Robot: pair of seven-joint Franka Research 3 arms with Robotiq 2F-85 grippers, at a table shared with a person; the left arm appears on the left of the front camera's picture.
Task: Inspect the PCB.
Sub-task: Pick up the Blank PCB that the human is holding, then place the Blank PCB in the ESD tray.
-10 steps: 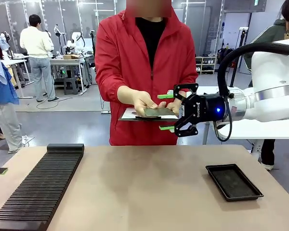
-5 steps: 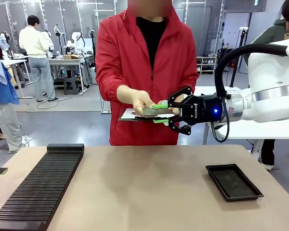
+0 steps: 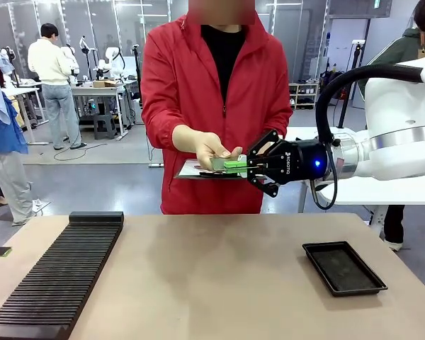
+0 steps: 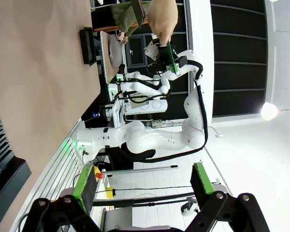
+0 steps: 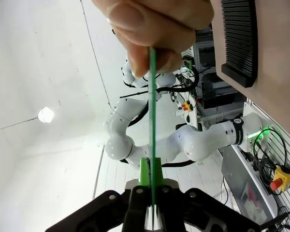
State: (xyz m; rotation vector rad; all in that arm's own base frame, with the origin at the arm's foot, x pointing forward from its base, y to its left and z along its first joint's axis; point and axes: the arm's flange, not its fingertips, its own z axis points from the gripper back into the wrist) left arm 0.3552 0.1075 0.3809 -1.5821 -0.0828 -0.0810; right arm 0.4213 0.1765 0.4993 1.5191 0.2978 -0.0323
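The green board (image 3: 219,165) is held flat in the air, well above the worktop (image 3: 212,283). It's pinched by the person's hand (image 3: 211,150) at its 9 o'clock end and clamped by the right gripper (image 3: 235,166) from 3 o'clock, so a handover is probably meant. Edge-on it's seen as thin, straight and bright green. The left gripper (image 4: 140,176) is spread wide, nothing held.

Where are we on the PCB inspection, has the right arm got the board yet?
Done: the right gripper is shut on one edge of the PCB, above the clipboard. In hand: the handover, since the person's hand grips the other end. Left: the person letting go, then probably the inspection itself. The left gripper is open, holding nothing.
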